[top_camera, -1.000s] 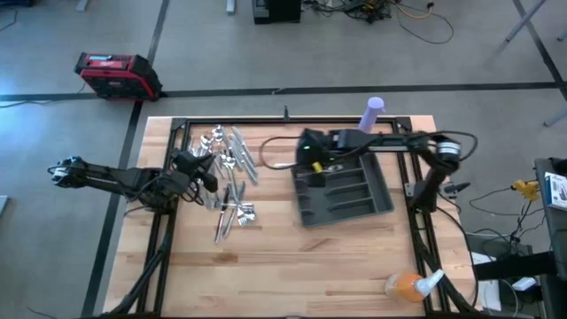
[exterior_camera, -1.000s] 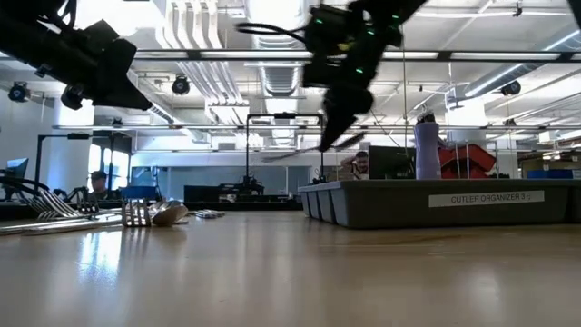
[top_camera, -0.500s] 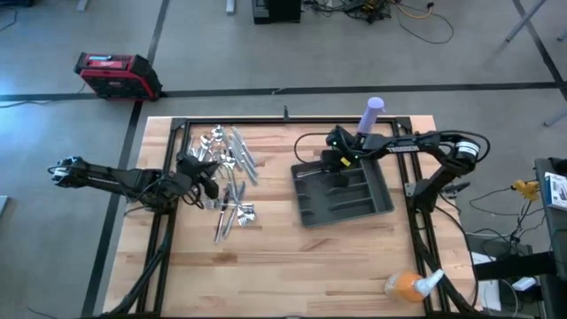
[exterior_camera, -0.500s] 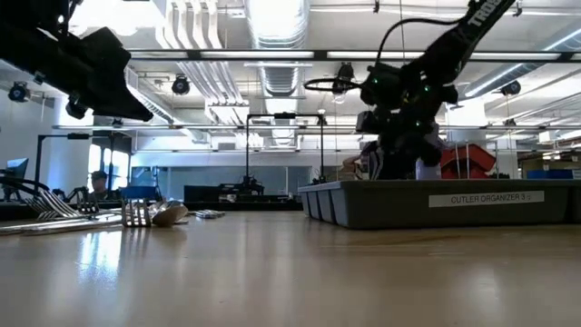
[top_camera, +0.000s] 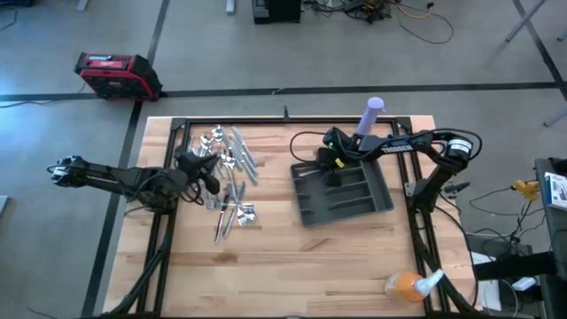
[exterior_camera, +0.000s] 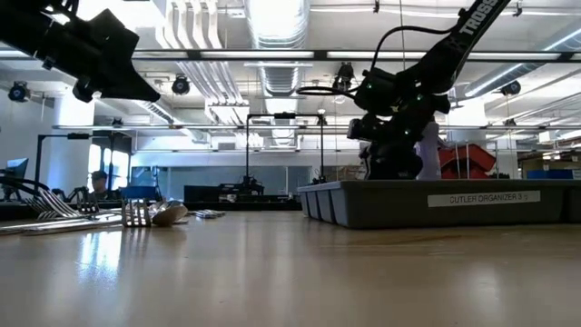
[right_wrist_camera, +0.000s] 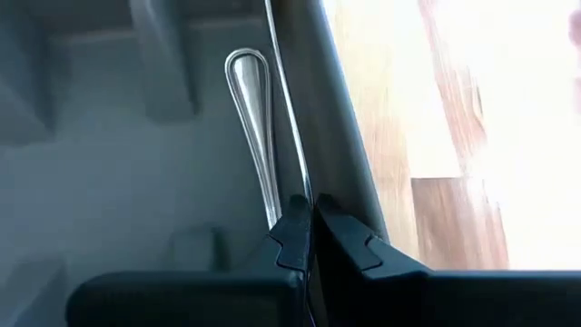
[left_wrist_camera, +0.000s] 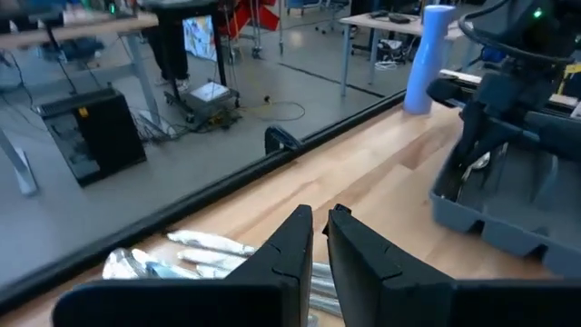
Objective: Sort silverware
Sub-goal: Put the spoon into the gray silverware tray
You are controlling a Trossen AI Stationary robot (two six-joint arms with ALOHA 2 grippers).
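While the right gripper (top_camera: 334, 165) sits low over the far left corner of the grey cutlery tray (top_camera: 372, 206), its fingers (right_wrist_camera: 295, 232) are pinched nearly together on a thin metal handle (right_wrist_camera: 270, 54) that runs up along the tray's inner wall. Just beside that handle, a second piece of silverware lies in the same compartment, its rounded handle end (right_wrist_camera: 250, 86) close to the wall. Which kind of utensil the held piece is, cannot tell. Low view: the right gripper (exterior_camera: 386, 150) dips just inside the tray rim (exterior_camera: 436, 186). The right arm reaches in from the table's right edge, passing close to a lavender upright cylinder (top_camera: 371, 115) at the far rail.

Left gripper (top_camera: 211, 179) hovers over the left-hand pile of silverware (top_camera: 229, 173), fingers (left_wrist_camera: 295, 241) drawn close with a narrow gap, nothing between them. In its wrist view a few pieces (left_wrist_camera: 195, 250) show on the wood just ahead of the fingertips. The pile spreads from the far left rail toward mid-table, some pieces crossed over others.

Open room: bare wood between pile and tray, and a wide bare stretch along the near edge. An orange bottle (top_camera: 409, 285) lies at the near right corner. A red case (top_camera: 115, 75) sits on the floor beyond the far left corner.
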